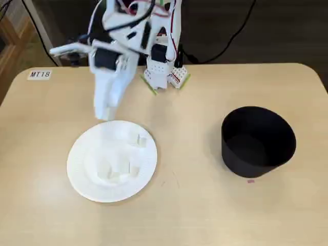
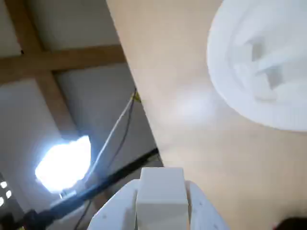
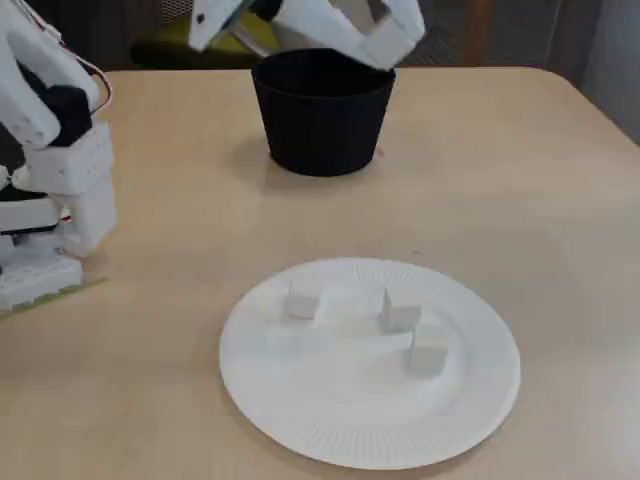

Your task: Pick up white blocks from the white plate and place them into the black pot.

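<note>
While the gripper point(image 2: 161, 203) pinches a white block point(image 2: 161, 191) aloft, other white blocks point(image 3: 400, 318) lie on the white plate point(image 3: 330, 420), the black pot point(image 3: 322, 110) far behind.

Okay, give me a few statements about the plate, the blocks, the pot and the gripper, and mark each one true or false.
1. The gripper holds a white block. True.
2. The white plate is empty. False: several white blocks lie on it.
3. The black pot stands upright on the table. True.
4. The pot sits on the plate. False: they stand apart.
5. The gripper is above the pot's opening. False: in a fixed view it hangs by the plate's rim.
</note>
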Tool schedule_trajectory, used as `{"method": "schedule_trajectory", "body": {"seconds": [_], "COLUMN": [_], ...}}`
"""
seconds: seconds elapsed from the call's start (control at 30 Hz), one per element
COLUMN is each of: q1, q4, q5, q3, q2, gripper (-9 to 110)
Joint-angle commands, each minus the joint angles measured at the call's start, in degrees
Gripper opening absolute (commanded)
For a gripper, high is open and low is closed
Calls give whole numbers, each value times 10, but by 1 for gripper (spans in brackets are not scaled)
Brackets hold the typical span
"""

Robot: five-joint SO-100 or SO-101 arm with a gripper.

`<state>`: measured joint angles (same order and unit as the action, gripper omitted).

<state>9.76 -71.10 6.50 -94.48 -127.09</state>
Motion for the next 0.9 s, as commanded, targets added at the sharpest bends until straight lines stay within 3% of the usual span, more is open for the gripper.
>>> {"method": "schedule_trajectory", "body": {"seconds": [0.0,0.13,0.27,0.47,0.8,0.87], "q1": [-149,-299,-377,-429,-476,-485], "q4": [-13,19,80,156,180,175], "q5": [23,4,-44,-83,-85,-91], "q3": [0,-15,-40,-40,-40,-40], "q2": [-45,-22,47,148,214,225], "gripper": [-2,-2,-2,-2,-2,4]}}
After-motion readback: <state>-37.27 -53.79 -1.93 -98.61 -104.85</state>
